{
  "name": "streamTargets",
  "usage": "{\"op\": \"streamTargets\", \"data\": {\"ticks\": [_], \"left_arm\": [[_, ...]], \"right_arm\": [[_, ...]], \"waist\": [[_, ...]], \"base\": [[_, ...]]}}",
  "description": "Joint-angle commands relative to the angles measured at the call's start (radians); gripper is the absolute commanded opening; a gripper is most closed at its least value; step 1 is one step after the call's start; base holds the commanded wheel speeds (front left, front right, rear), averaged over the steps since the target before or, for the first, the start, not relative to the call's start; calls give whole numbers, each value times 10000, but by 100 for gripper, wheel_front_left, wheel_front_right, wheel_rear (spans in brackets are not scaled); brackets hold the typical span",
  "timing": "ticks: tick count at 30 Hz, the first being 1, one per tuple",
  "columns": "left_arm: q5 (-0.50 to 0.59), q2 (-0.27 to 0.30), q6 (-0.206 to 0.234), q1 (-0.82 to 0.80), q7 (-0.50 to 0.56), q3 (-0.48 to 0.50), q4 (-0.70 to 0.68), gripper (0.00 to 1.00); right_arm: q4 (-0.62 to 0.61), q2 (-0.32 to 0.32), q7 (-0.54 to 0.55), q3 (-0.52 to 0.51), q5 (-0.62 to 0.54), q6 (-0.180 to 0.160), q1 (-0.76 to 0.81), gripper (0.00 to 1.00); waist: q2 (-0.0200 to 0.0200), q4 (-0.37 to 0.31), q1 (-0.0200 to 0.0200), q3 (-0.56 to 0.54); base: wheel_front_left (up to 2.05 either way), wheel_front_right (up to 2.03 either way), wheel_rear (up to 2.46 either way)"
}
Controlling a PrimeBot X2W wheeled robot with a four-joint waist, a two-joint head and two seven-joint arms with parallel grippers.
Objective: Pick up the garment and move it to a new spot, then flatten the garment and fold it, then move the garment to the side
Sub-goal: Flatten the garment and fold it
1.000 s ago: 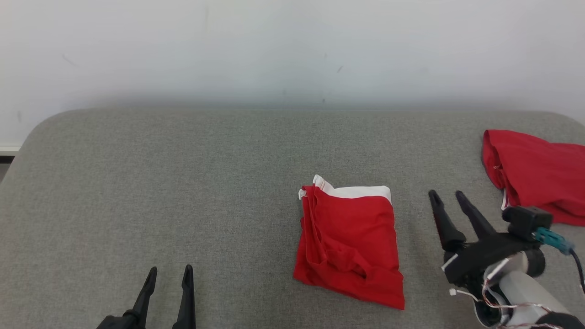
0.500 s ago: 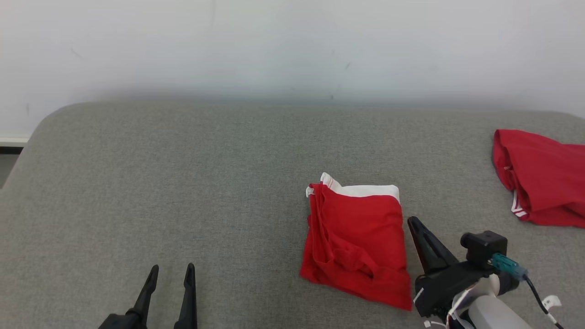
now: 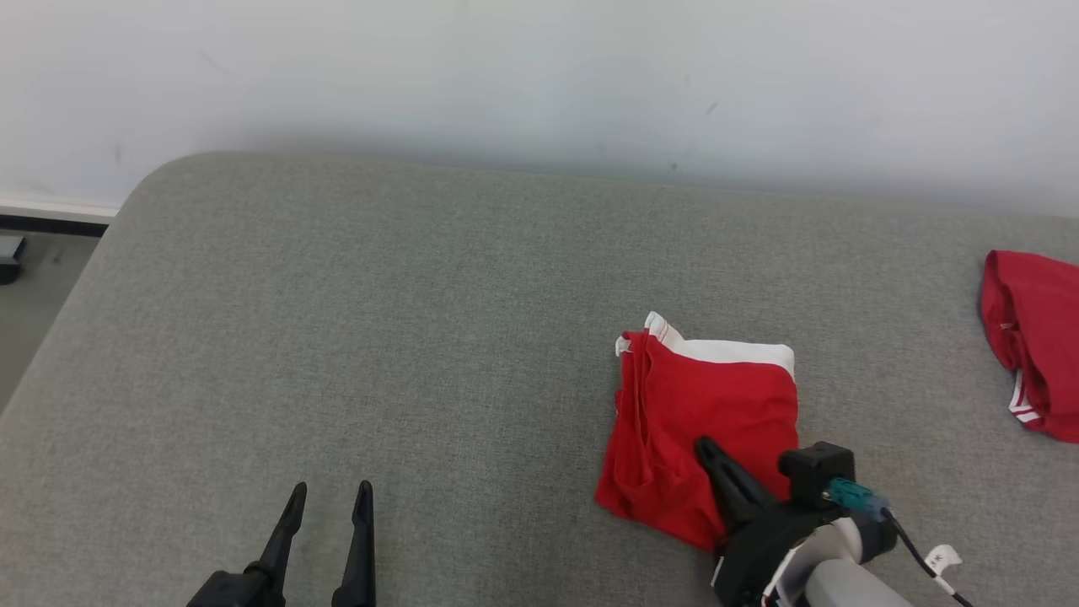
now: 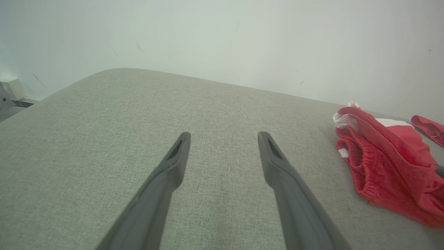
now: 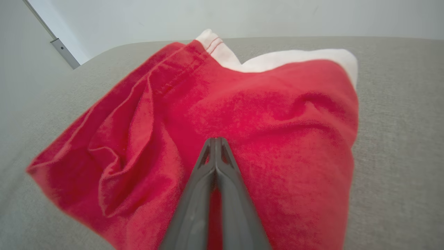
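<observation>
One garment (image 3: pixel 700 396) corner behind right fingers (image 3: pixel 722 474)

Right fingers (image 3: pixel 722 478) now together, over the garment (image 3: pixel 716 396).

The right gripper (image 3: pixel 701 444) sits over, perhaps touching, the garment (image 3: pixel 716 392) on the cushion (image 3: pixel 379 337).
</observation>
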Motion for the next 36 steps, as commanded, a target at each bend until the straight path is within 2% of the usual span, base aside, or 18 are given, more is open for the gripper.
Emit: {"op": "streamTargets", "data": {"ticks": [1,14,19,25,33,34,36], "left_arm": [[-52,-8,11,-142,-24,-5,22,100],[-144,-7,11,-292,-24,10,22,100],[-103,-8,12,-178,-24,158,-23,100],[-14,-7,14,-52,-24,407,-96,100],[4,-10,19,-22,-24,546,-214,100],[4,-10,19,-22,-24,546,-214,100],[71,-5,25,17,-24,588,-264,100]], "right_arm": [[56,160,-6,87,100,-1,-130,0],[-328,1107,-7,1143,-114,-1,-54,0],[-782,1142,-7,782,-341,-1,-98,0],[-2154,641,-7,-512,-1178,-1,221,0],[-3694,202,-6,-3401,-2211,-1,1323,0],[-3694,202,-6,-3401,-2211,-1,1323,0],[-4137,145,-6,-4348,-2461,-1,1873,0]], "waist": [[0,124,0,78],[0,301,0,212],[0,53,0,170],[0,-470,0,52],[0,-1203,0,-108],[0,-1203,0,-108],[0,-1458,0,-192]], "base": [[0,0,0],[0,0,0],[0,0,0],[0,0,0],[0,0,0],[0,0,0],[0,0,0]]}}
